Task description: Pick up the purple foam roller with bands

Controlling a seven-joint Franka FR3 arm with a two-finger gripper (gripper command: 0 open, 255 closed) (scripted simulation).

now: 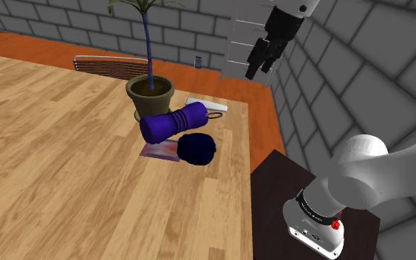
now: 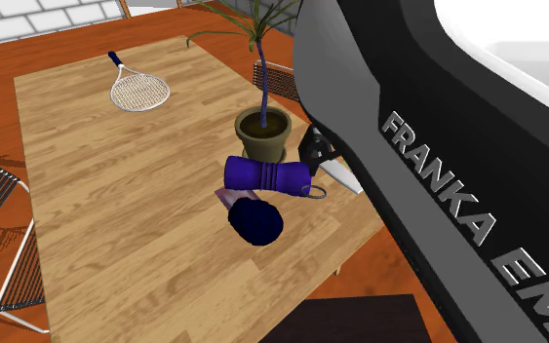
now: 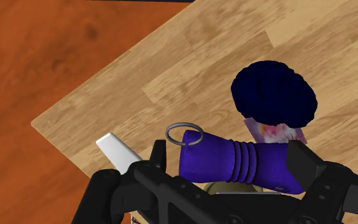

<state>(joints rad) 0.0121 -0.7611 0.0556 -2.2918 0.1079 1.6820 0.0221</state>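
So, the purple foam roller [image 1: 175,122] is seen lying on its side on the wooden table [image 1: 66,170], near the table's edge at the shoulder view's right, just in front of a potted plant [image 1: 151,92]. It's laid partly over a flat pinkish card [image 1: 158,151], and a dark blue round thing [image 1: 197,148] is parked just beside it. The gripper [image 1: 261,68] is held well above the table, far right, fingers [image 3: 159,154] spread apart, nothing pinched.
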